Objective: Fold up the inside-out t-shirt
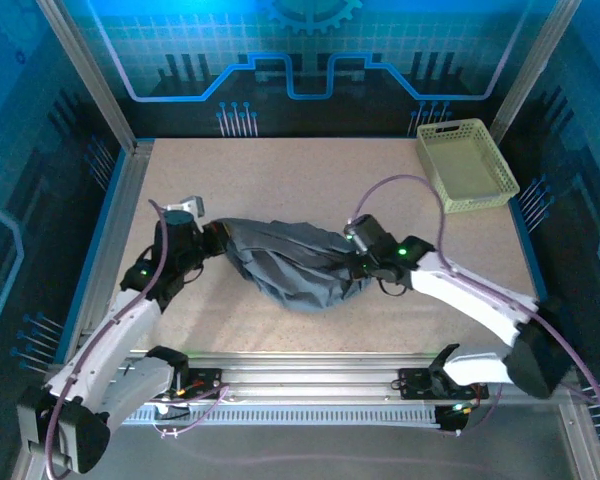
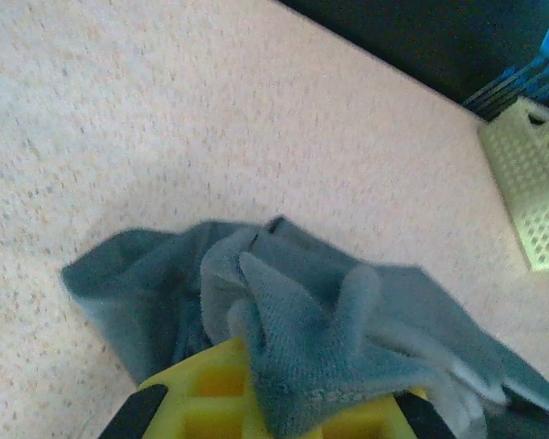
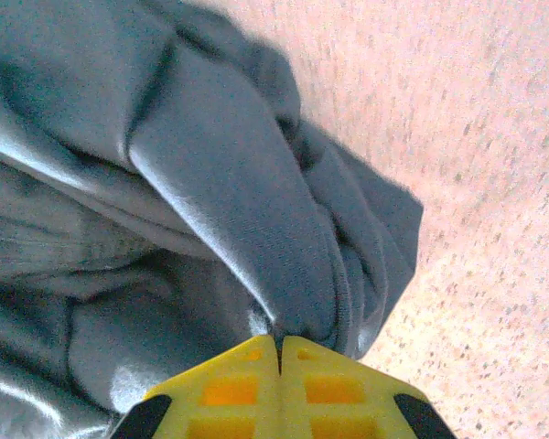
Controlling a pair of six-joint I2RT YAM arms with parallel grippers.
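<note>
**Inside-out t-shirt** (image 1: 285, 262): bunched in a sagging, rope-like heap mid-tabletop (image 1: 280, 170), nearer the front edge, strung between my two arms.

**Left gripper** (image 2: 284, 407): jaws clamped on a thick wad of fabric that spills over the yellow fingers.

**Right gripper** (image 3: 279, 349): jaws pressed fully together on one thin fold.

**Risk, as I judge it:** the thin right-hand pinch may slip if I draw the arms apart. The left wad probably traps several layers, so spreading could twist the shirt rather than flatten it.

**Views:** the overhead view gives the whole span and the basket (image 1: 465, 165) at the far right corner. The wrist views give the grip detail that the overhead blurs.
</note>
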